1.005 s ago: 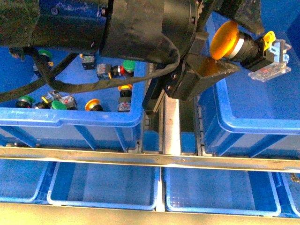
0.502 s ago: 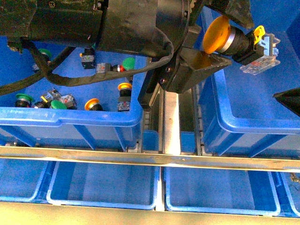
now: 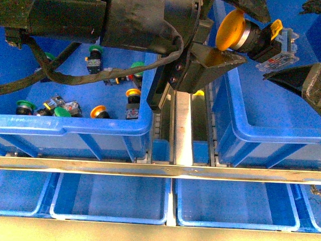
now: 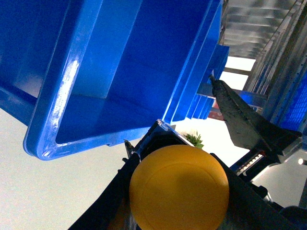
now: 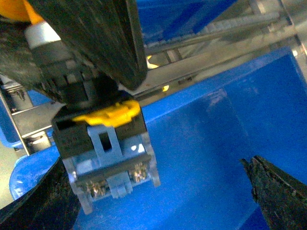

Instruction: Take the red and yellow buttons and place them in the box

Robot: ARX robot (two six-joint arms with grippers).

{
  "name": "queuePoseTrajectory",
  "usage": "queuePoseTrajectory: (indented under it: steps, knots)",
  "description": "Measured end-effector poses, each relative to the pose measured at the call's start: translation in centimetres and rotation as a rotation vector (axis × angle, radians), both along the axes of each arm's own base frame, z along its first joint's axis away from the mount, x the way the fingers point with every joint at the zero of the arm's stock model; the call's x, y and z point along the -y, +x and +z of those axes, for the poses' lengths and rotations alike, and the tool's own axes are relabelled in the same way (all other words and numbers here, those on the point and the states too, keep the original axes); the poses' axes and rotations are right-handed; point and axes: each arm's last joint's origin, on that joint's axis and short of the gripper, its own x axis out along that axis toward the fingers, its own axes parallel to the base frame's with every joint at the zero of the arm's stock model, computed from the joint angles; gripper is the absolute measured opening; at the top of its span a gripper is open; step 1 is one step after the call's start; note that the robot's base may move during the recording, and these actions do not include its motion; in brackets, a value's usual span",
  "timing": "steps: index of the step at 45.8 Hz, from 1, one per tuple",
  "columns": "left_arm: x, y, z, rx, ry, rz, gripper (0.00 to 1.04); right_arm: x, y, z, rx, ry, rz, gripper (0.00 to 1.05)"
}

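Observation:
My left gripper (image 3: 239,34) is shut on a yellow button (image 3: 231,29), held sideways in the air over the large blue box (image 3: 235,125). The button's black body and clear terminal block (image 3: 276,54) point right. In the left wrist view the yellow cap (image 4: 178,187) fills the space between the jaws, with the box (image 4: 96,110) beyond. My right gripper (image 5: 158,201) is open, and one of its fingers (image 3: 296,80) sits just right of and below the terminal block (image 5: 103,153). More yellow buttons (image 3: 99,111) lie in the left bin.
The left blue bin (image 3: 75,131) holds several green-capped and yellow-capped buttons. A metal upright (image 3: 183,130) separates it from the box. A metal rail (image 3: 160,169) runs across the front, with shallow blue trays (image 3: 110,201) below it.
My left gripper has shifted slightly left and up with the yellow button. My right gripper has come into view from the right and closed in on the button's terminal end.

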Motion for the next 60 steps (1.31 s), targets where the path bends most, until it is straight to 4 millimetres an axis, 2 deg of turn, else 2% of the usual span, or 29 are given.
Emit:
queuePoseTrajectory:
  steps: [15,27,39,45,49,60]
  knots:
    - [0.0,0.0,0.1,0.005,-0.003,-0.001,0.33,-1.2,0.1,0.5,0.010,-0.054,0.109,0.99]
    - [0.0,0.0,0.0,0.005,-0.003,0.000,0.33,-1.4,0.3,0.1,0.009,-0.065,0.108,0.97]
    - [-0.1,0.1,0.0,0.005,-0.002,0.004,0.33,-1.5,0.6,-0.3,0.011,-0.065,0.105,0.66]
    - [-0.2,0.2,0.1,0.008,-0.002,0.011,0.33,-1.6,0.7,-0.6,-0.003,-0.062,0.114,0.42]
    - [-0.3,0.3,0.1,0.026,0.005,0.012,0.33,-1.6,0.7,-0.6,-0.005,-0.057,0.121,0.31]
    - [-0.4,0.4,0.1,0.083,0.060,0.005,0.33,-1.6,0.8,-0.8,-0.012,-0.060,0.121,0.27]
